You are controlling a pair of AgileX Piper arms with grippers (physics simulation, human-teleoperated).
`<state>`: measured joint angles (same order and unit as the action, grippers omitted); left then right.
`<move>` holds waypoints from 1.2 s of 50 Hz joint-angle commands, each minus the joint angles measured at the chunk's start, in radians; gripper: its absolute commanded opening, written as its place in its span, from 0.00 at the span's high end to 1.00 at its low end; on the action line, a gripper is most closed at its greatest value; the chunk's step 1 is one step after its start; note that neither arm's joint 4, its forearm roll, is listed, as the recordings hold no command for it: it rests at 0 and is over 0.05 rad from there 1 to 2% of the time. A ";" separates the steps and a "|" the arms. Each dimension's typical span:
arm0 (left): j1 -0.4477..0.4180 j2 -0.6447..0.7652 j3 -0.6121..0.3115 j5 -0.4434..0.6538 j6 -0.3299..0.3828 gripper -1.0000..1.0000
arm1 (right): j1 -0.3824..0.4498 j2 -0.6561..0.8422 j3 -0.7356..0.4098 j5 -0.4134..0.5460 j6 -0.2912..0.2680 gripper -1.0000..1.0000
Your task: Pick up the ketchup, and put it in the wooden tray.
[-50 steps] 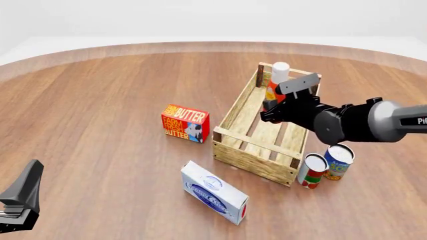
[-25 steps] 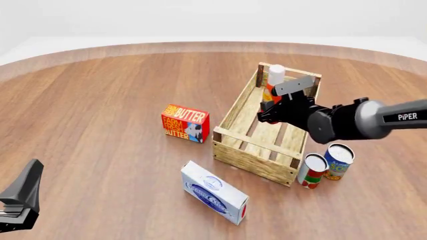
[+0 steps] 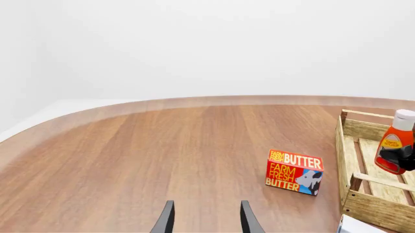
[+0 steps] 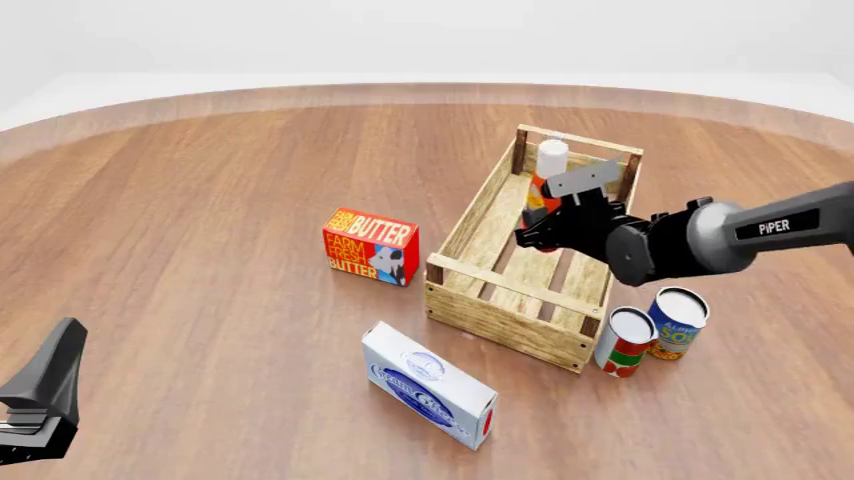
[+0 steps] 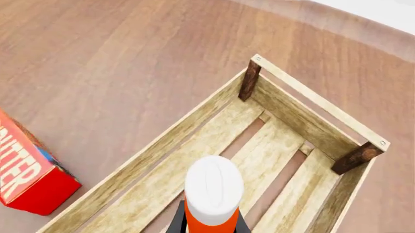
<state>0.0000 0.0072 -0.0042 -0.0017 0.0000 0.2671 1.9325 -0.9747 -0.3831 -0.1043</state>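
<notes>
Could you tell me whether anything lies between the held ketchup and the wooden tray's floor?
Nothing visible does: the right tool holds the ketchup over bare slats inside the wooden tray.

Table: a round wooden table (image 4: 214, 200) with a paler rim is carrying everything.
Wooden tray (image 4: 497, 293): sitting right of centre, lengthwise away from the arms.
Butter box (image 4: 370, 246): standing just left of the tray.
White carton (image 4: 430, 385): lying nearer, in front.
Two cans (image 4: 649, 330): standing upright, touching, at the tray's near right corner.
</notes>
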 commanded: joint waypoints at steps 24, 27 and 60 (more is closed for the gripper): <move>0.000 0.000 0.000 0.000 0.000 0.00 | -0.004 0.086 -0.072 -0.001 0.002 1.00; 0.000 0.000 0.000 0.000 0.000 0.00 | -0.007 0.087 -0.071 -0.003 0.004 1.00; 0.000 0.000 0.000 0.000 0.000 0.00 | -0.029 0.124 -0.059 -0.025 0.009 1.00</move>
<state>0.0000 0.0073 -0.0043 -0.0017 0.0000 0.2502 2.0413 -1.0381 -0.4031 -0.1058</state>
